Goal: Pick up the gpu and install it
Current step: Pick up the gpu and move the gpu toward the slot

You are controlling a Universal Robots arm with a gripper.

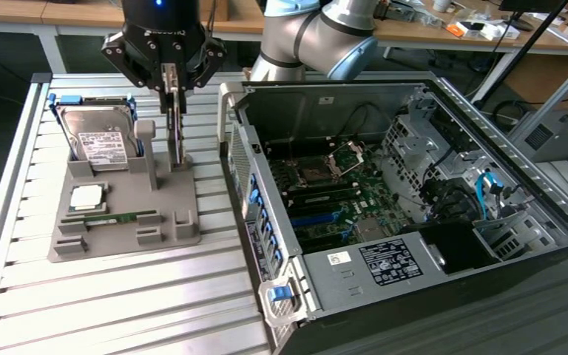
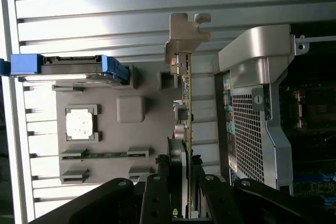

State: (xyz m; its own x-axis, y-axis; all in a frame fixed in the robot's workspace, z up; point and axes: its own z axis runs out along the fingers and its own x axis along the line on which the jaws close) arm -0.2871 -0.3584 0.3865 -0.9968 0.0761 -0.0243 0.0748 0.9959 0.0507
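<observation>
The pincer (image 1: 171,92) hangs straight down over the holder (image 1: 171,214), and the gpu (image 1: 177,133) stands on edge directly beneath it, its upper edge up between the two fingers. The fingers are pressed onto the card from both sides, pinching it. The card's lower edge is level with the holder's slot; whether it has cleared the slot cannot be told. In the wrist view the gpu (image 2: 187,103) shows edge-on, running out from between the fingers (image 2: 176,156), with its silver bracket at the end furthest from the pincer (image 2: 186,163).

The gpu stands along the holder's edge nearest the case (image 1: 402,200). The case lies open on its side at the tabletop's (image 1: 116,296) edge towards the exterior view's right.

By count:
- one gpu
- one drive (image 1: 101,140) with a blue frame, propped up at the holder's far corner away from the case
- one square chip (image 1: 89,196) lying flat near the holder's side away from the case
- one memory stick (image 1: 116,220) lying flat towards its near edge
- one holder
- one case
- one pincer
</observation>
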